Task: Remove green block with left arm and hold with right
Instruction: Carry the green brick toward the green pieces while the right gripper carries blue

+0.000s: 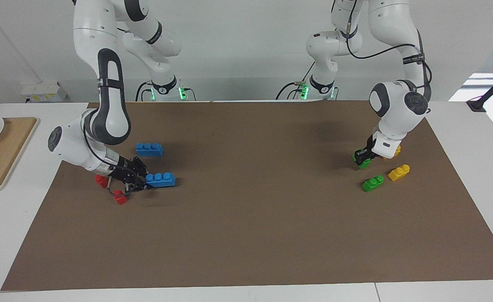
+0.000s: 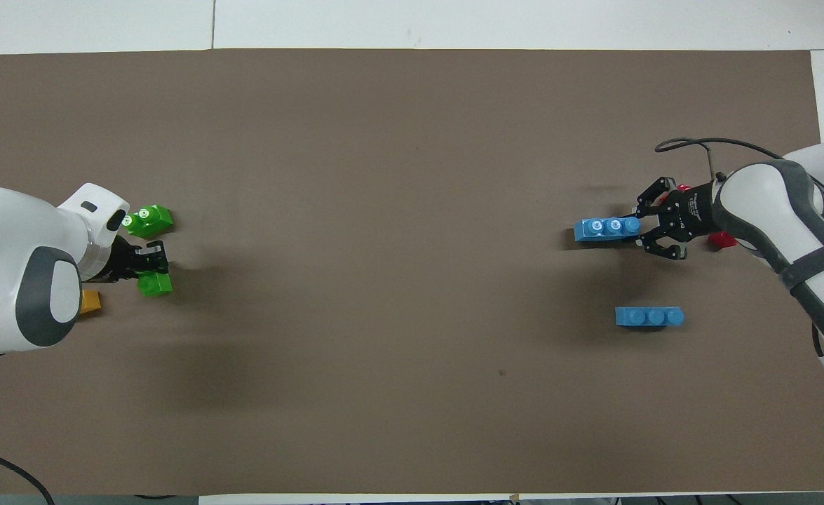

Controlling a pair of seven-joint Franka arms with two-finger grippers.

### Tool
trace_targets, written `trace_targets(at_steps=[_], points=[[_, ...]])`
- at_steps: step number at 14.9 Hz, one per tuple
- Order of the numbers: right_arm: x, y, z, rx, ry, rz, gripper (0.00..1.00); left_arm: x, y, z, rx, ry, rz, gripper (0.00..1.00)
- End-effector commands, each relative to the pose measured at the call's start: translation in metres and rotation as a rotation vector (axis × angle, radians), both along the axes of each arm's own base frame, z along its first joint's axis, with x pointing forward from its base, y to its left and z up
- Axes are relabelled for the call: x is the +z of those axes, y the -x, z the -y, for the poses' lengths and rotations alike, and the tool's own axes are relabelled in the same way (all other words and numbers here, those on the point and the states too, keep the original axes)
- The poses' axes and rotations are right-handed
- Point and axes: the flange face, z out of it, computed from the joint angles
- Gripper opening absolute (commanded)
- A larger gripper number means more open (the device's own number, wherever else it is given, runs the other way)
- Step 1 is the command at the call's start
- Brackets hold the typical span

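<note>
My left gripper (image 1: 363, 160) (image 2: 151, 275) is shut on the green block (image 1: 365, 164) (image 2: 155, 285). It holds the block low over the brown mat (image 1: 263, 218), at the left arm's end, close beside a yellow brick (image 1: 394, 151). My right gripper (image 1: 144, 181) (image 2: 639, 230) is shut on one end of a blue three-stud brick (image 1: 161, 179) (image 2: 602, 229). That brick lies level, at or just above the mat at the right arm's end; I cannot tell whether it touches.
A slimmer stepped green brick (image 1: 372, 183) (image 2: 149, 220) and a second yellow brick (image 1: 398, 172) lie near the left gripper. A second blue brick (image 1: 149, 149) (image 2: 649, 317) and two red blocks (image 1: 101, 180) (image 1: 120, 197) lie around the right gripper. A cutting board (image 1: 3, 155) sits off the mat.
</note>
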Motion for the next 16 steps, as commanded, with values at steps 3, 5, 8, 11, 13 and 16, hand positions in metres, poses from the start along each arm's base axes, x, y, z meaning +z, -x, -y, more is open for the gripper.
trace_targets(at_steps=[3, 5, 8, 11, 13, 16], points=[[-0.003, 0.019, 0.007, -0.003, 0.014, 0.033, 0.00, -0.028, 0.002, 0.000, -0.016, -0.009, -0.001, 0.05], [-0.002, 0.020, 0.008, 0.018, 0.014, 0.046, 0.00, -0.028, 0.001, 0.003, -0.005, -0.010, 0.002, 0.06], [-0.001, 0.018, 0.009, 0.051, 0.016, 0.070, 0.00, -0.028, 0.000, 0.004, -0.007, -0.010, 0.005, 0.93], [-0.001, 0.017, 0.011, 0.056, 0.028, 0.084, 0.09, -0.019, -0.002, 0.006, -0.012, -0.010, 0.006, 1.00], [-0.002, 0.017, 0.009, 0.090, 0.048, 0.090, 0.36, 0.009, -0.010, 0.004, -0.011, -0.009, -0.007, 1.00], [0.000, 0.015, 0.008, 0.096, 0.050, 0.095, 0.67, 0.052, -0.022, 0.000, -0.007, -0.009, -0.036, 1.00]])
